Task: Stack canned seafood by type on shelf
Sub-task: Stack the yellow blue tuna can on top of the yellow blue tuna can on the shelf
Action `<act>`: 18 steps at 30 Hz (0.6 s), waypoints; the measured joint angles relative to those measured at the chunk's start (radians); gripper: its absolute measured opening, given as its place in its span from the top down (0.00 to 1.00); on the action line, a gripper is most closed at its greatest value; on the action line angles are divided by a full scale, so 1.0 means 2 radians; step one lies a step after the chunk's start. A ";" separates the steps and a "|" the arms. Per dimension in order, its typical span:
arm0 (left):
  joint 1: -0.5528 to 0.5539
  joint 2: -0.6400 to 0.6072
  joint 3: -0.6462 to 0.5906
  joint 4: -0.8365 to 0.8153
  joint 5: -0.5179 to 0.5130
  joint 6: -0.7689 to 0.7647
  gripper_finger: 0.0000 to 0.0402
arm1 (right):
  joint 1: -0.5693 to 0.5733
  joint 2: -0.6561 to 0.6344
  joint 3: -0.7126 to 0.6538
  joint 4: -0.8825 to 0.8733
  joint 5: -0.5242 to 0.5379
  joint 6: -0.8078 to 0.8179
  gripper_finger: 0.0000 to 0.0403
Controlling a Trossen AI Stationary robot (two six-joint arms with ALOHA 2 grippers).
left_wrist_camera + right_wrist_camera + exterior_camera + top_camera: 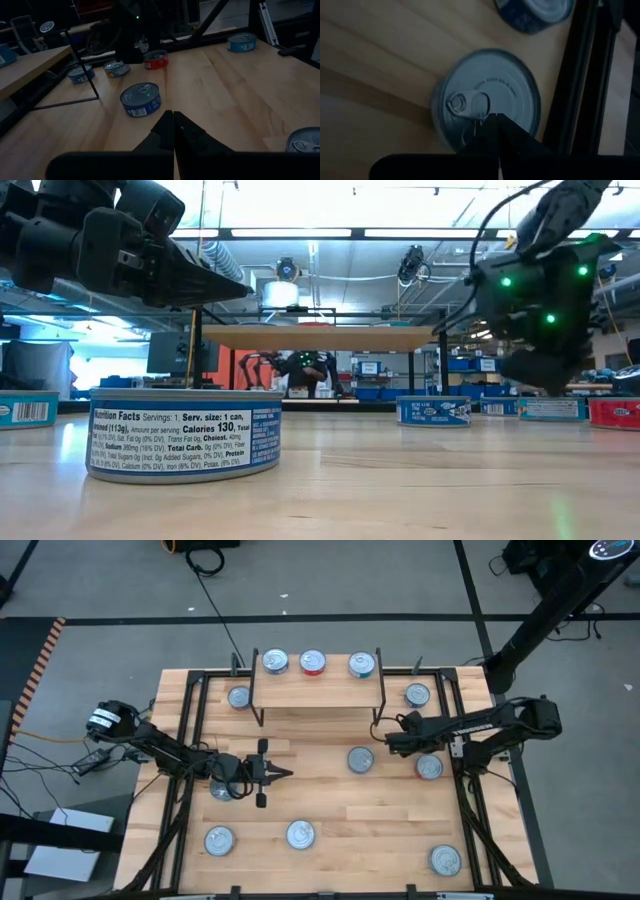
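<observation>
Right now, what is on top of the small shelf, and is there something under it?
On the shelf stand three tins along its back edge: one blue-sided, one red-sided, one teal-sided. From above, the plank hides the space under it; the low view shows no tin there.

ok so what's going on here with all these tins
A two-armed robot is sorting short round silver-topped tins on a wooden slatted table. Three tins, including a red-labelled one, already sit on the small wood-topped black-legged shelf; about nine others lie scattered on the table. The left gripper, fingers shut and empty, hovers mid-table pointing toward a blue-labelled tin. The right gripper, also shut, hangs over another tin by the shelf's leg.
</observation>
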 joint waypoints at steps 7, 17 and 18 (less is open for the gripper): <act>0.000 0.000 0.000 0.000 0.000 0.000 1.00 | -0.010 -0.001 -0.020 0.022 -0.007 -0.012 0.99; 0.000 0.000 0.000 0.000 0.000 0.000 1.00 | 0.040 -0.002 0.026 0.030 -0.105 -0.030 0.99; 0.000 0.000 0.000 0.000 0.000 0.000 1.00 | 0.047 -0.001 0.032 0.033 -0.118 -0.030 0.99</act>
